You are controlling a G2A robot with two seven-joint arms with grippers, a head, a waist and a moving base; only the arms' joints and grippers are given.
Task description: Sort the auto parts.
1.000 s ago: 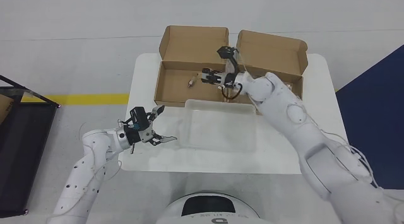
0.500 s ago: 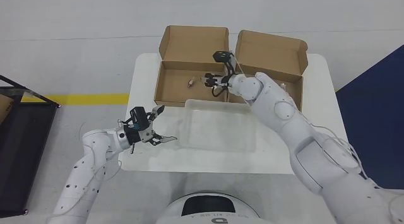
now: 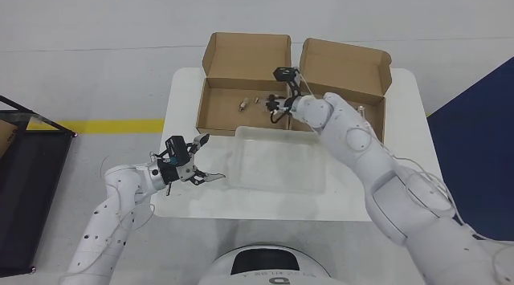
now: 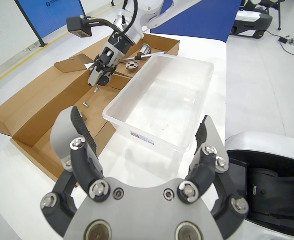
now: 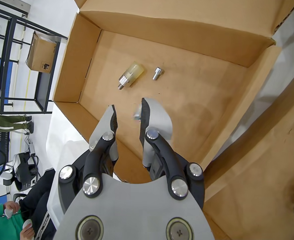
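Left gripper [image 3: 210,158] is spread wide with nothing in it, hanging over the bench's [image 3: 183,116] near-left edge, just left of the clear tray [image 3: 273,174]. Left cardboard box [image 3: 221,112], lid flap folded back on the far side, holds a capped metal cylinder [image 5: 131,74] and a small bolt [image 5: 158,73]. They lie side by side mid-floor, apart from each other and from the walls. Right gripper [image 5: 128,106] is low in that box's right part, close to its near wall, fingers parted. A tiny blurred part [image 5: 137,114] sits by one finger, can't tell if they touch. The tray's far rim runs right along both boxes' near walls. Right cardboard box [image 3: 353,68] holds a flanged disc [image 4: 131,65], a thin rod [image 4: 149,55] and a stubby cylinder [image 4: 145,49], clustered by the wall next to the tray. Room to move: white bench surface shows left of the left box, right of the tray and along the near edge.
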